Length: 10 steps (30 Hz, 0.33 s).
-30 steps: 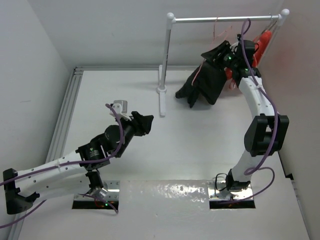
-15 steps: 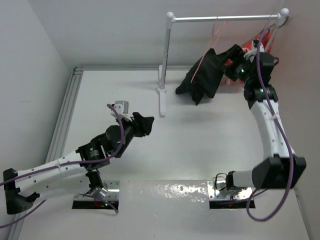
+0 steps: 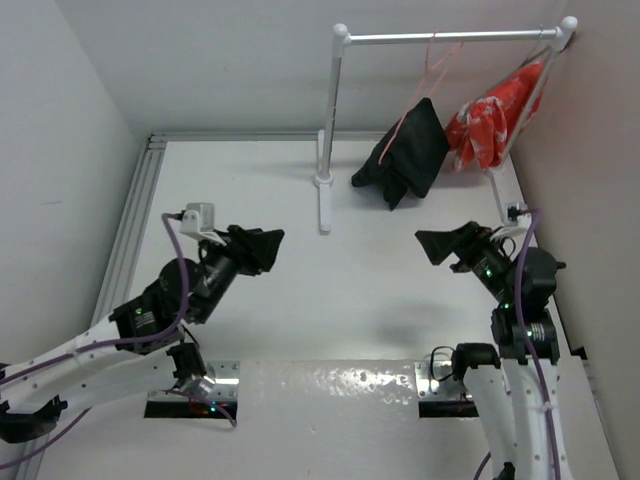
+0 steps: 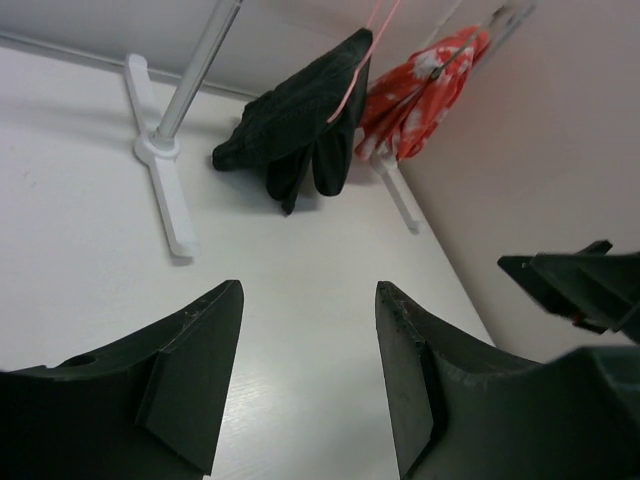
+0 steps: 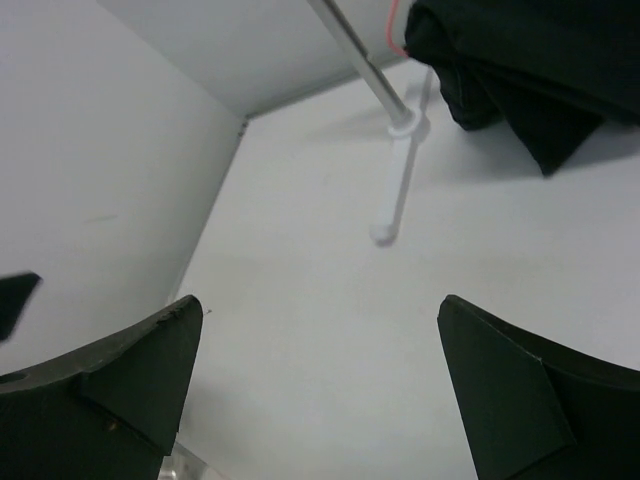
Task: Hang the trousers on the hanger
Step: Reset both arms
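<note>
Both the left jaws and the right jaws stand released, their matte black, wedge-shaped fingers (image 4: 190, 375) spread with nothing between them, the right pair wider. Well ahead of both, nearer the right jaws, the trousers (image 3: 415, 150) hang as soft folded black fabric over the hanger (image 3: 405, 127), a thin pale-pink wire hooked on a white tubular rail (image 3: 450, 38). Crumpled orange-red cloth (image 3: 490, 115) hangs just beside them, above the smooth white table (image 3: 350, 300).
</note>
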Tool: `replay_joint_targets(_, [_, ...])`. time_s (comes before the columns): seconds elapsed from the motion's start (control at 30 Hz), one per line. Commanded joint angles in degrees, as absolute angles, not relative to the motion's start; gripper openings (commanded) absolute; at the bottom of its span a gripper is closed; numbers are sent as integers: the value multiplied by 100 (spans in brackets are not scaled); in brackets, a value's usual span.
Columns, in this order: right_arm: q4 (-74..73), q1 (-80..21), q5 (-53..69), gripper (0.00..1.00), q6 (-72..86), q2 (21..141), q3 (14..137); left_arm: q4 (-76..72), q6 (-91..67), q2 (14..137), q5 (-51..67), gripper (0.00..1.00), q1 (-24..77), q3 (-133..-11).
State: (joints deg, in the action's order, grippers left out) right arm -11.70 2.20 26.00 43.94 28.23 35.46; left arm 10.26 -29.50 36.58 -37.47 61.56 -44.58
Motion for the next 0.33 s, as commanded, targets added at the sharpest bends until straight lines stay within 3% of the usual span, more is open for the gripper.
replay_joint_targets(0.0, [-2107,220,2313,99,3834,2260,3568,1256,-2786,3367,-3761,54,6170,-4667])
replay_joint_targets(0.3, [-2409,220,2390,99,3832,2189,3498,1467,-2883,3498,-3814,53,6170,-4649])
